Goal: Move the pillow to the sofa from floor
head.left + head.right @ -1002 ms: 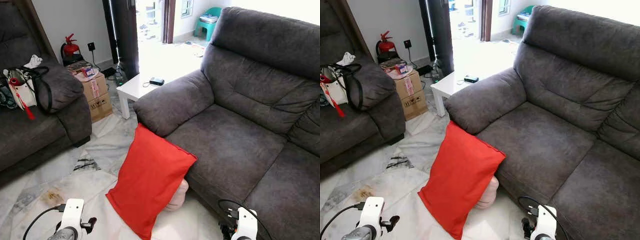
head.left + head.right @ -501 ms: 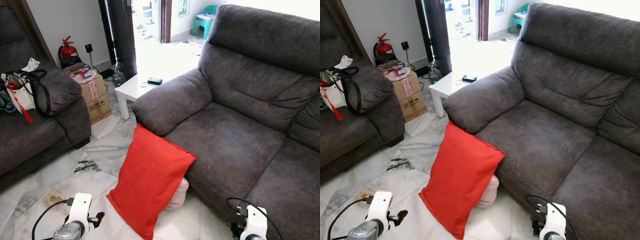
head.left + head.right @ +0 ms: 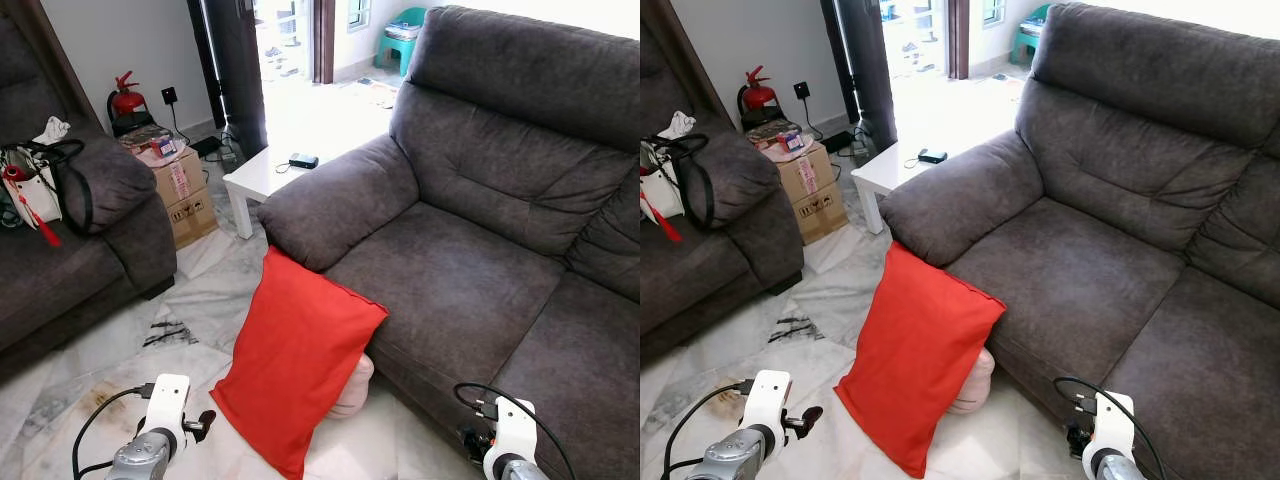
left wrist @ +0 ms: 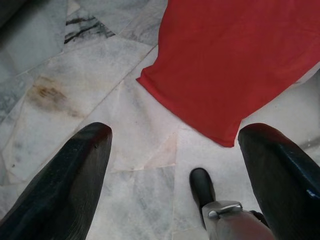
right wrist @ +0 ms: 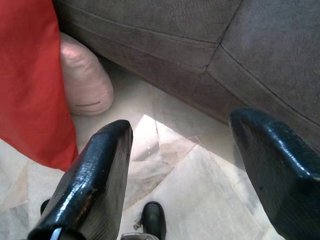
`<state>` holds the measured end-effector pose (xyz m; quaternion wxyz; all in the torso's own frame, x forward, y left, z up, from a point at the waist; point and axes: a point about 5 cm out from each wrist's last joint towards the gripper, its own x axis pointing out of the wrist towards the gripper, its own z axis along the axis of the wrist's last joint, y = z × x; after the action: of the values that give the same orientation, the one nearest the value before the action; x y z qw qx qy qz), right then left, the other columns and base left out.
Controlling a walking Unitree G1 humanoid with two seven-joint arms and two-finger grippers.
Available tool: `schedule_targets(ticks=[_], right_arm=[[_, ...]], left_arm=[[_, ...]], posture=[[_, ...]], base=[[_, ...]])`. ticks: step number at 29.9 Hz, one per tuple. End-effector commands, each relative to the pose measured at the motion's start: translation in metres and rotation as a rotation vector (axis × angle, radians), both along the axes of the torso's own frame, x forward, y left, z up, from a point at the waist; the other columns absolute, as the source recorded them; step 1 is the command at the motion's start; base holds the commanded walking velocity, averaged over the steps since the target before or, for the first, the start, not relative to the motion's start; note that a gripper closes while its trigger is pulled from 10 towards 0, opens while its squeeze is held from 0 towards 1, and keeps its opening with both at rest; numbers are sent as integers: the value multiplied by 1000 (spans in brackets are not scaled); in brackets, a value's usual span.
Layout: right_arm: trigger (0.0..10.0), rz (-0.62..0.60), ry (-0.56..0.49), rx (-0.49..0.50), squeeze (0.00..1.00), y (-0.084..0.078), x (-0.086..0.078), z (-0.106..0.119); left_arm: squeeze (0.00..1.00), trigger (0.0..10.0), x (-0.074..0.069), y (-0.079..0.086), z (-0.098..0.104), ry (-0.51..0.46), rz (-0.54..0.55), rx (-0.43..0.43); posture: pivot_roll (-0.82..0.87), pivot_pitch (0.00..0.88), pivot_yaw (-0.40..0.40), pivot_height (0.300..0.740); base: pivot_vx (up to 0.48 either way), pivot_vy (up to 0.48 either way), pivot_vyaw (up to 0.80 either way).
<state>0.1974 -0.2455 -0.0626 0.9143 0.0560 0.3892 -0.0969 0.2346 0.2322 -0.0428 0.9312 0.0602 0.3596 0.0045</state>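
Head views, pillow (image 3: 298, 368): red, propped on edge on the marble floor (image 3: 90, 370), upper corner touching the front of the sofa (image 3: 450, 290) below its armrest; a pale pink cushion (image 3: 352, 389) tucked behind at 4 o'clock of it.
Head views, change: whole scene slid slightly toward 10 o'clock against half a second ago, so camera travel rather than object travel; both wrists risen further into frame, left one nearer the pillow's lower edge.
Head views, surroundings: second sofa with a bag (image 3: 35, 185) at 9 o'clock, cardboard box (image 3: 180, 195) and white side table (image 3: 262, 180) at 12 o'clock of the pillow.
Left wrist view, left gripper (image 4: 182, 180): fingers spread wide, empty, above bare floor; pillow's lower corner ahead between the two fingers, not touched.
Right wrist view, right gripper (image 5: 187, 165): fingers parted, empty, aimed at the floor seam under the sofa front; pillow edge and pink cushion beside one finger.
Meaning for task: approach under way, likely closing in; no grasp yet, pillow not yet lifted, sofa seat free to receive it.
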Motion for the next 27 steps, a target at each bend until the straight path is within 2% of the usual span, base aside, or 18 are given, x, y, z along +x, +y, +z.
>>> schedule_targets(ticks=[1,10,21,27], right_arm=[[10000,23,6,-13,0,-1,0,0],[10000,30,26,-2,0,1,-8,-4],[10000,60,53,-18,0,-2,-30,-13],[10000,44,38,-9,0,-3,-37,-14]], left_arm=[[0,10000,-5,2,-3,17,39,-8],[0,10000,-14,6,-8,36,63,-9],[0,10000,-37,10,-20,72,104,-7],[0,10000,-44,12,-22,81,82,-8]], posture=[[-94,0,-16,740],[-55,0,-26,740],[14,0,-76,740],[-27,0,-50,740]], base=[[0,0,0],[0,0,578],[0,0,0],[121,0,0]])
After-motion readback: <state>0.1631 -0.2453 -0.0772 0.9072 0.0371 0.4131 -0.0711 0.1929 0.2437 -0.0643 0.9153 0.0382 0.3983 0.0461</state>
